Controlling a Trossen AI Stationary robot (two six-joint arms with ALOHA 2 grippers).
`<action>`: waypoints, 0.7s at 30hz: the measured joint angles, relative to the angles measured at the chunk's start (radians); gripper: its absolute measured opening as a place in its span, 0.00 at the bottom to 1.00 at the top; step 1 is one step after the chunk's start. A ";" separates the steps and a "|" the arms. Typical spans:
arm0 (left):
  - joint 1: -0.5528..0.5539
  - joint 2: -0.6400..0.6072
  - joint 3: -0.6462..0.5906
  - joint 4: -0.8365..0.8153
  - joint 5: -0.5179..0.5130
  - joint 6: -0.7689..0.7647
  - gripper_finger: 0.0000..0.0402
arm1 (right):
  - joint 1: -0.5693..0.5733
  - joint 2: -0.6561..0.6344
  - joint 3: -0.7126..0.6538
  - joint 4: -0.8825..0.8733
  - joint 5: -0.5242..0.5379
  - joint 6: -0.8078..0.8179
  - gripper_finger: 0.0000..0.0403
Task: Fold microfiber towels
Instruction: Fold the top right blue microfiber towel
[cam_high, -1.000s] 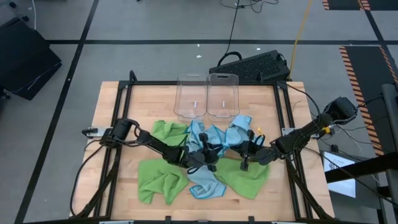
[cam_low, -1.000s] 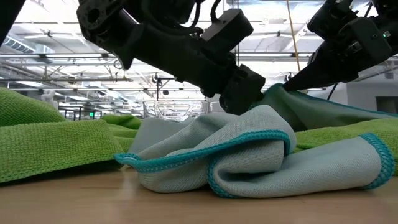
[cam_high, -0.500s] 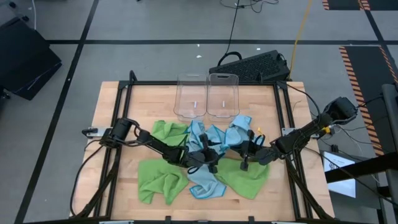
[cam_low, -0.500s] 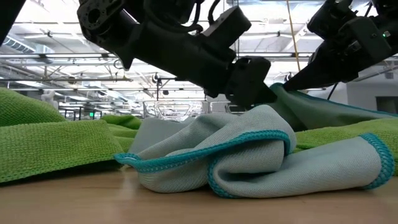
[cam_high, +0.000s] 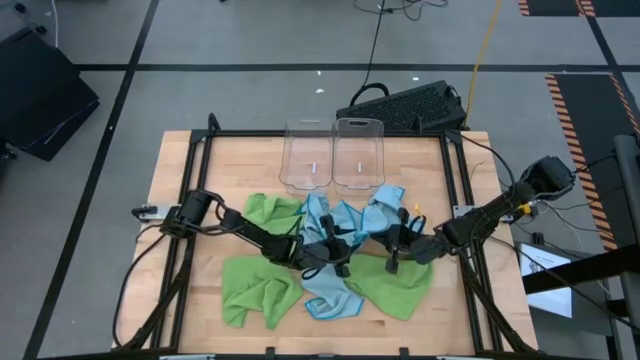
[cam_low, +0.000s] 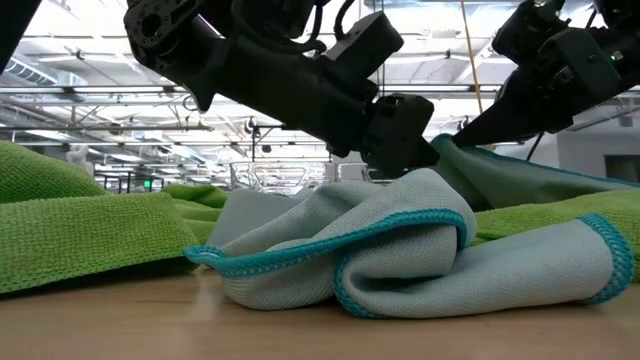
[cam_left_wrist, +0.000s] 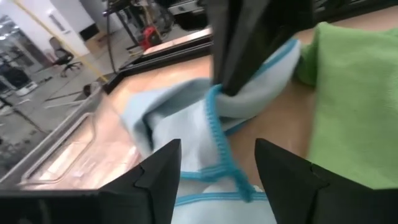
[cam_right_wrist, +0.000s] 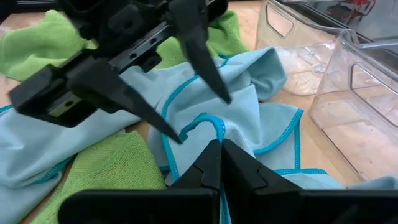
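Observation:
Several microfiber towels lie crumpled in a heap on the wooden table: light blue ones (cam_high: 345, 222) (cam_high: 330, 297) and lime green ones (cam_high: 258, 288) (cam_high: 402, 285) (cam_high: 270, 210). My left gripper (cam_high: 338, 260) is open and low over the middle blue towel. Its fingers (cam_left_wrist: 158, 177) stand on either side of a teal-hemmed fold (cam_left_wrist: 217, 134); whether they touch it, I cannot tell. My right gripper (cam_high: 388, 250) faces it close by and is shut on the same blue towel (cam_right_wrist: 249, 93). My right gripper pinches the light blue towel between its two fingers at a raised fold by the teal hem (cam_right_wrist: 210, 124), also seen in the left wrist view (cam_left_wrist: 214, 102). It comes slanting down from the table's right. The held part (cam_low: 490, 160) rises off the heap; the rest lies slack on the table.
Two clear plastic bins (cam_high: 307, 155) (cam_high: 360, 152) stand side by side at the table's far edge, just beyond the heap. A black frame rail (cam_high: 200, 170) runs around the table. A keyboard (cam_high: 405, 105) lies on the floor behind it.
My left gripper has opened from nearly shut to part open, barely moving over the blue towel. The towels lie as before.

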 joint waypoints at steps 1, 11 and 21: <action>0.000 0.000 0.000 0.000 0.004 -0.001 0.51 | 0.000 0.000 0.000 0.000 0.000 0.000 0.00; 0.023 0.000 0.000 -0.019 -0.090 0.041 0.49 | 0.000 0.000 0.000 0.001 -0.001 0.004 0.00; -0.006 0.000 0.000 -0.035 -0.082 0.153 0.20 | 0.000 0.000 0.000 0.000 -0.003 0.003 0.00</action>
